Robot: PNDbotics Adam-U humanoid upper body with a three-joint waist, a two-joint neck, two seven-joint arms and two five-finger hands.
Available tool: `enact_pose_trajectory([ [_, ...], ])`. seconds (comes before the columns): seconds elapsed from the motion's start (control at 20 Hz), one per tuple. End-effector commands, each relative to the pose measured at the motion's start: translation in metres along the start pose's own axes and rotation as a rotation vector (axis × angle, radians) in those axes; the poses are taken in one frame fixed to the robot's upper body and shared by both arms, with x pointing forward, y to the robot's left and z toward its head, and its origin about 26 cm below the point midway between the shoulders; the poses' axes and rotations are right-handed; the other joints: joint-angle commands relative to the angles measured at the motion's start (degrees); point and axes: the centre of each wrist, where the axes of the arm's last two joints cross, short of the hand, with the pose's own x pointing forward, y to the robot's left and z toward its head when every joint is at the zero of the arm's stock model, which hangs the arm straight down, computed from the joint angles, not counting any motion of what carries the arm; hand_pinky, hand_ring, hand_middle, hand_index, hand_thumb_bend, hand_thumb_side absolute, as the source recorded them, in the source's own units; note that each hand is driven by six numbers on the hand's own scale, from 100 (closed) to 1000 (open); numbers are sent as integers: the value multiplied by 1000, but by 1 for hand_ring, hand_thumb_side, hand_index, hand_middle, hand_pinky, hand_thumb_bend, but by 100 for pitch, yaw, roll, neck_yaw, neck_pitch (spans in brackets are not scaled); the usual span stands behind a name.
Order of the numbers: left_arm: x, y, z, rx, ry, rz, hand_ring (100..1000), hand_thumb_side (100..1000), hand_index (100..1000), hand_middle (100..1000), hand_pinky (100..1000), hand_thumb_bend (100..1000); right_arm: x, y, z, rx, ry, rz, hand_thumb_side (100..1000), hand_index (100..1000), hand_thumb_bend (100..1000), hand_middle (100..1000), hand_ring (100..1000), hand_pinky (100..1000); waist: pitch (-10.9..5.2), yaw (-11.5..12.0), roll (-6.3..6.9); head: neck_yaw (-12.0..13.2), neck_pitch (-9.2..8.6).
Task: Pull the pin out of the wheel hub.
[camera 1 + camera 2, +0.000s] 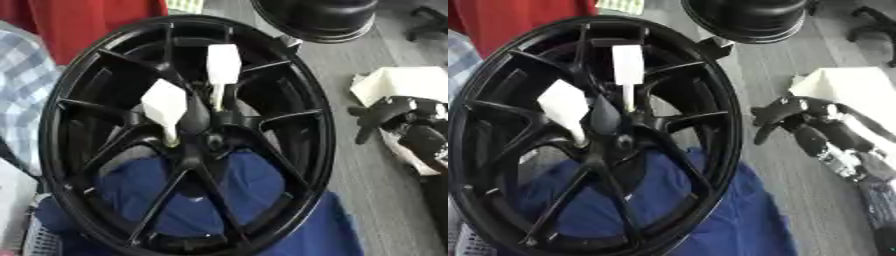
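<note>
While two white pins (223, 65) sit in hub (206, 137), rt hand (798, 117) hangs apart; fingers relaxed, holding nothing.

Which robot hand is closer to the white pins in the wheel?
Right. The right hand hangs beside the wheel's rim, apart from both white pins. The left hand shows in neither view.

Large black spoked alloy wheel hub (592, 135) running off left and bottom edges in right eye view. Pin shafts under two white blocky pin heads (223, 63) (164, 104) disappearing behind spokes; seating too blurred to tell. Black robot right hand (811, 127) blurring; finger pose unclear. Black round dome object (317, 17) getting cut by top edge. Blue cloth (245, 200) lying partly hidden behind spokes.
</note>
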Motion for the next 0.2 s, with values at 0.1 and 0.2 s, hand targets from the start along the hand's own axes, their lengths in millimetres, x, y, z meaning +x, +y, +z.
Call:
enact_pose_trajectory([
  [0.1,6,-8,0,35,-63,31,634,662,726,598,689,100,9,-4,-5,17,-33,24,516,749,100,698,641,1000,-71,0,-10,20,-96],
  [0.2,7,-12,0,57,-85,36,633,654,725,596,689,100,9,-4,-5,18,-39,24,514,749,100,698,641,1000,-64,4,-25,20,-108],
])
